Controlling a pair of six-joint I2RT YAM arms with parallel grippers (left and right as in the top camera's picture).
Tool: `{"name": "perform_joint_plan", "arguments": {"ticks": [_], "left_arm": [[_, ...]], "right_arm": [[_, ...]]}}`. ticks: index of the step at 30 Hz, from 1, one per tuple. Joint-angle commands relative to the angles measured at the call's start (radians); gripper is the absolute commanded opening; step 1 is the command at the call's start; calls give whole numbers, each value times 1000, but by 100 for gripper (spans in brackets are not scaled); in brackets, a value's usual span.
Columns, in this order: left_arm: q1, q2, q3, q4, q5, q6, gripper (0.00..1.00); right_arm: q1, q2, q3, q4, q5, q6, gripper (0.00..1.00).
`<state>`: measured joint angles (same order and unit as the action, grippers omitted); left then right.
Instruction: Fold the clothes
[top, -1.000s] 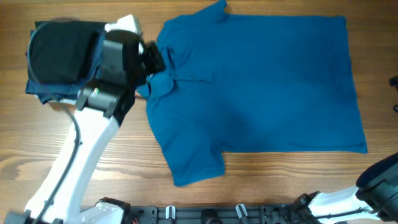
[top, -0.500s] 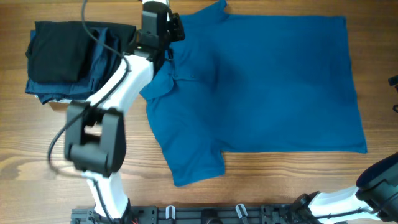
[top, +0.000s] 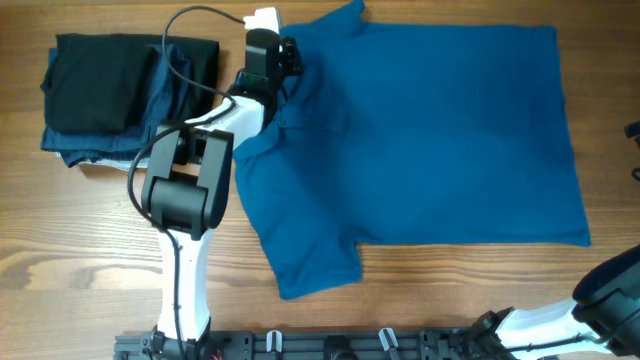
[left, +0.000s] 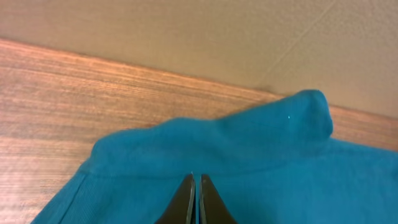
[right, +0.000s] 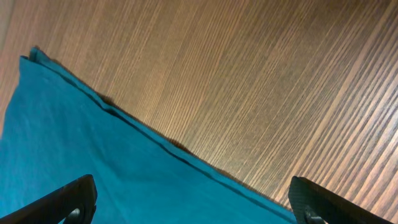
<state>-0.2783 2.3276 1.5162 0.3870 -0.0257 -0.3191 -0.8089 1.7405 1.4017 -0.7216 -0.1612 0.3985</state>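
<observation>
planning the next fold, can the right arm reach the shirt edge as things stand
Probably yes: the right gripper is open over the shirt edge, with only bare table beside it.

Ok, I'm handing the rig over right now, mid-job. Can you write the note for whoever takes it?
Left gripper: shut, tips above the far shoulder of the bright blue short-sleeved polo shirt. I cannot tell whether fabric is pinched.
Right gripper: open, holding nothing, above an edge of the shirt.
Shirt: spread flat on the wooden table, collar to the left, sleeves out.
Off-job: pile of folded black and navy garments, left of the collar.
Done: no fold made yet.
Left to do: every fold.
</observation>
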Motion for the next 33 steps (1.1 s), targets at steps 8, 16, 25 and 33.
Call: {"name": "perform_joint_plan", "arguments": {"ticks": [8,16,25,33], "left_arm": [[15,42,560,-727,40,57,4],[30,69,678,-853,55,84,4],[36,236,678,-795,74,84,4],[36,284,678,-791,74,80,4]], "right_arm": [[-7,-10,12,0,-13,-3,100],[-7,-10,12,0,-12,-3,100],[-7,-10,12,0,-12,-3,100],[-7,-10,12,0,-12,-3,100]]}}
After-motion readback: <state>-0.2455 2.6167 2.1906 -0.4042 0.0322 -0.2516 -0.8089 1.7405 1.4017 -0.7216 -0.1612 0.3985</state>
